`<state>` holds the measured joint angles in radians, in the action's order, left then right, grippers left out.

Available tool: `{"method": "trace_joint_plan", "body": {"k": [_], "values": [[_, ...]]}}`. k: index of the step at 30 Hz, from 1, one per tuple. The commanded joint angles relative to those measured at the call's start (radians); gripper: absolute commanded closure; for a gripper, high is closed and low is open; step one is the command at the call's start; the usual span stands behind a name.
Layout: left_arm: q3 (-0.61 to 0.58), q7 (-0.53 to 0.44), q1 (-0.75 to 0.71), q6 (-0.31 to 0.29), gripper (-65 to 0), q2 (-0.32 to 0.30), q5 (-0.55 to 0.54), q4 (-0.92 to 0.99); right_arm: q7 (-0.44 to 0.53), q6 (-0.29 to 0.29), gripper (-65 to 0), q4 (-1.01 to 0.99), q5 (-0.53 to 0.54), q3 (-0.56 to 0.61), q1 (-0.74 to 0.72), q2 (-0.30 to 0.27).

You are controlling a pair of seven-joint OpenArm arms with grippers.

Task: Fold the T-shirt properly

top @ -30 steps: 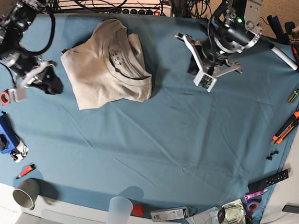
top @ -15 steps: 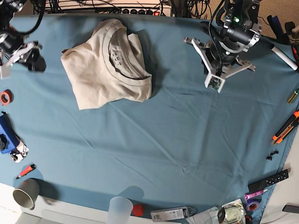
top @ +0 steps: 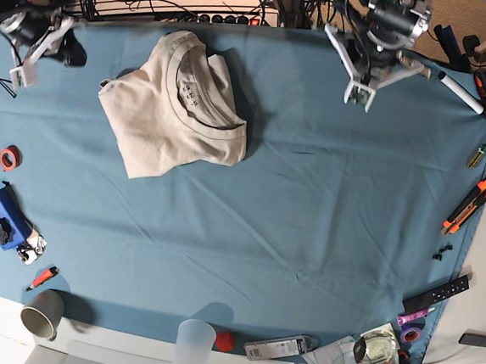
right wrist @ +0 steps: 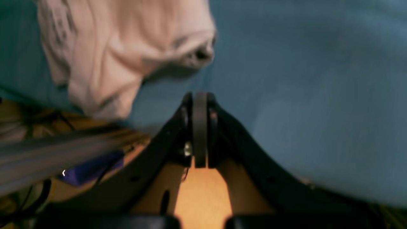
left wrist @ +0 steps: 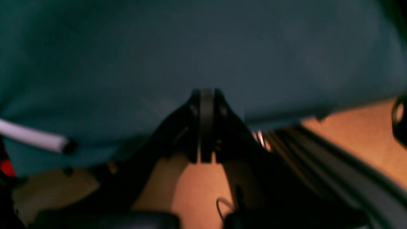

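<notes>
- We see the right arm's black gripper [right wrist: 199, 105] with its two jaws pressed flat together and nothing between them; in the base view it [top: 67, 47] hangs over the far left corner of the table.
- We see the left arm's black gripper [left wrist: 206, 95] likewise closed tight and empty; from above it [top: 361, 94] sits at the far edge, right of centre, clear of the cloth goods.
- Beneath both lies a teal-blue fabric tablecloth [top: 309, 205], smooth apart from a few faint creases, covering almost the whole surface.
- Along its borders we find small clutter: a red tape ring [top: 7, 158] and a blue box-shaped device [top: 0, 216] at the left, a grey paper cup [top: 42, 313] and a clear plastic cup [top: 194, 345] at the near edge, an orange-and-black utility knife [top: 473, 203] at the right.
- Behind the table run black cables and a power strip [top: 207, 8].
- The beige short-sleeved cotton T-shirt [top: 175, 104] lies folded into a compact, slightly skewed bundle on the far left-centre part of the tablecloth, between the two arms and touched by neither.
- Its ribbed round collar faces up with the small printed neck label showing inside; the edges are uneven and one corner sticks out to the left.
- In the right wrist view the shirt [right wrist: 105, 54] appears blurred, just beyond the closed fingertips.
</notes>
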<state>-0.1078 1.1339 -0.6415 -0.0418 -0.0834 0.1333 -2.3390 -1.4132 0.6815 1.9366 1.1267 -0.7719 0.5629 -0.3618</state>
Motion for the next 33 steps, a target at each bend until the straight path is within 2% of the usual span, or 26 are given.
{"method": "trace_joint_plan", "body": {"k": [1, 4, 8, 12, 17, 21, 24, 27, 29, 33], "values": [[0.000, -0.009, -0.021, 0.001, 0.0, 0.000, 0.031, -0.017, 0.017, 0.006, 0.0, 0.014, 0.018, -0.008, 0.020, -0.011], [0.005, -0.007, -0.059, 0.001, 0.0, 0.000, 0.066, -0.017, 0.017, 0.017, 0.0, 0.014, 0.017, -0.008, 0.062, 0.024], [0.060, -0.004, -0.101, 0.024, 0.0, 0.000, 0.060, -0.017, 0.017, 0.017, 0.0, 0.013, 0.013, -0.008, 0.116, 0.099], [0.182, -0.013, -0.148, 0.015, 0.0, 0.000, -0.013, -0.017, 0.017, 0.017, 0.0, 0.012, -0.010, -0.007, 0.171, 0.137], [0.371, -0.056, -0.217, -0.044, 0.0, 0.000, -0.195, -0.017, 0.017, 0.017, 0.0, 0.012, -0.075, -0.005, 0.206, 0.137], [0.478, -0.069, -0.284, -0.084, 0.0, 0.000, -0.281, -0.017, 0.017, 0.017, 0.0, 0.011, -0.128, 0.024, 0.242, 0.137], [0.504, -0.085, -0.328, -0.091, 0.0, 0.000, -0.330, -0.017, 0.017, 0.017, 0.0, -0.023, -0.184, 0.090, 0.257, 0.137], [0.504, -0.092, -0.342, -0.094, 0.0, 0.000, -0.332, -0.004, 0.017, 0.017, 0.0, -0.100, -0.264, 0.181, 0.256, 0.136], [0.504, -0.124, -0.341, -0.117, 0.0, -0.001, -0.333, 0.064, 0.017, 0.017, 0.0, -0.156, -0.335, 0.248, 0.251, 0.131], [0.504, -0.167, -0.315, -0.117, 0.0, -0.001, -0.332, 0.230, 0.069, 0.017, 0.0, -0.261, -0.446, 0.350, 0.214, 0.132]]}}
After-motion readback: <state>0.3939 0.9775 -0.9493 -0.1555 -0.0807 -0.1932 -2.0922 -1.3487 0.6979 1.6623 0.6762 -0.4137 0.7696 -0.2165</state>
